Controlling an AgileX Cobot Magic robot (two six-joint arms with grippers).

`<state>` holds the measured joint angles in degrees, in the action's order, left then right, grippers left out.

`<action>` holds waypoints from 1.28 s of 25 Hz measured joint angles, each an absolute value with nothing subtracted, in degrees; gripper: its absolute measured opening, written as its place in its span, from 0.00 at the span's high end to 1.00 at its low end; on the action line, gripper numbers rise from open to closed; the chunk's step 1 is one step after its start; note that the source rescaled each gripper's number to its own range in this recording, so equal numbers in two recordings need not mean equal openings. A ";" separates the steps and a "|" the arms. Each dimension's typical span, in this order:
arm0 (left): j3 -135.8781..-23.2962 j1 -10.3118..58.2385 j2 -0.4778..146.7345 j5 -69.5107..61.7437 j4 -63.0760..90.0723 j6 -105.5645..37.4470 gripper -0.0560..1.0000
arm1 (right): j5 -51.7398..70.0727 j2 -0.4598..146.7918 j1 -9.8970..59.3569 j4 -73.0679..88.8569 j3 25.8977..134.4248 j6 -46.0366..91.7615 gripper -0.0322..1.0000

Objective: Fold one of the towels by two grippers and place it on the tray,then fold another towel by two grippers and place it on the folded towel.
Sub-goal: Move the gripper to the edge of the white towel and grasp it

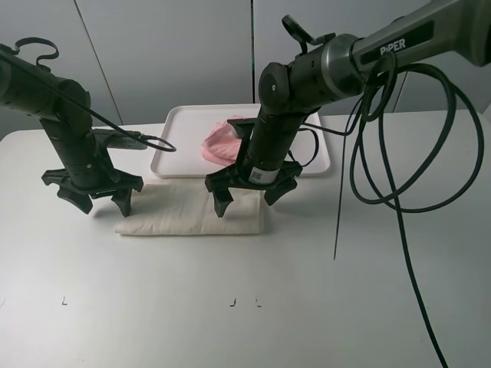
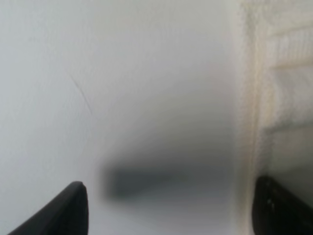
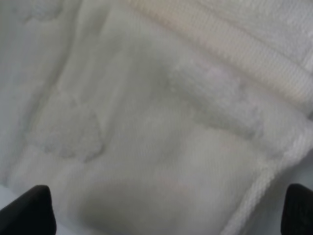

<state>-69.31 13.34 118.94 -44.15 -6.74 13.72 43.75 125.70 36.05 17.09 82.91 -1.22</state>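
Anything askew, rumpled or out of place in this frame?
The pink towel on the tray looks odd: it sits in a rumpled heap, not a flat fold, though it is partly hidden. The white towel lies flat in front of the tray. Nothing spilled or damaged.

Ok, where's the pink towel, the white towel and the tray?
pink towel (image 1: 219,146): high camera view, its crumpled middle.
cream-white towel (image 1: 180,211): high camera view, its flat middle.
tray (image 1: 180,138): high camera view, bare floor left of the pink towel.
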 joint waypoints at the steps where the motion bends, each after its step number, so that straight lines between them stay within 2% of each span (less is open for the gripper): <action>1: -69.31 13.34 118.94 -44.15 -6.74 13.72 0.11 | 43.75 125.70 36.05 17.09 82.91 -1.22 0.00; 21: -69.34 13.34 118.94 -44.15 -6.74 13.50 0.11 | 43.52 127.74 36.05 18.73 83.12 -1.41 0.02; 24: -69.34 13.34 118.94 -44.15 -6.74 13.50 0.11 | 43.52 128.20 36.05 18.73 83.12 -1.41 0.25; 27: -69.34 13.34 118.94 -44.15 -6.74 13.50 0.11 | 42.93 128.69 36.05 18.84 83.12 -0.82 0.60; 30: -69.34 13.34 118.94 -44.15 -6.74 13.10 0.11 | 42.03 128.86 36.05 19.54 83.12 -0.58 0.91; 32: -69.34 13.34 118.94 -44.04 -6.62 12.73 0.11 | 41.75 128.86 36.05 20.06 83.12 0.00 0.93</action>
